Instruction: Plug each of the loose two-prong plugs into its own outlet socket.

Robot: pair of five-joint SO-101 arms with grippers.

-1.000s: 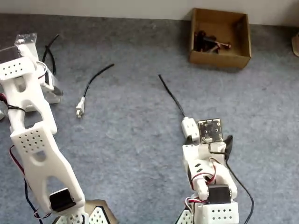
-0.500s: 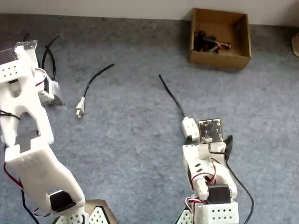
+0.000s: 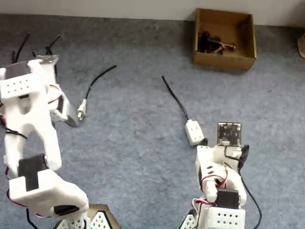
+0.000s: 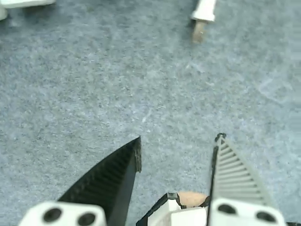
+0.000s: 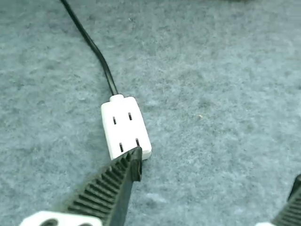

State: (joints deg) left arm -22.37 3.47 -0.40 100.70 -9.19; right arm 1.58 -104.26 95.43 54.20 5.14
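Gaping left end effector [image 4: 179, 138], plug [image 4: 203, 10] partly cropped, right end effector [image 5: 217, 165] wide by outlet socket [image 5: 124, 127], finger cropped

High view: overhead, looking down on whole carpet [image 3: 143, 157]. Left wrist: close, angled down, shares plug [image 4: 203, 12] with high. Right wrist: close, shares socket [image 5: 126, 127].

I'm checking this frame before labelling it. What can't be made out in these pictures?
Box contents, high view: too small and dark to identify.
Plug, left wrist view: body cut off by the picture's edge.
Black cables, high view: their ends pass behind the left arm.
Right tool, right wrist view: one finger runs off the edge.
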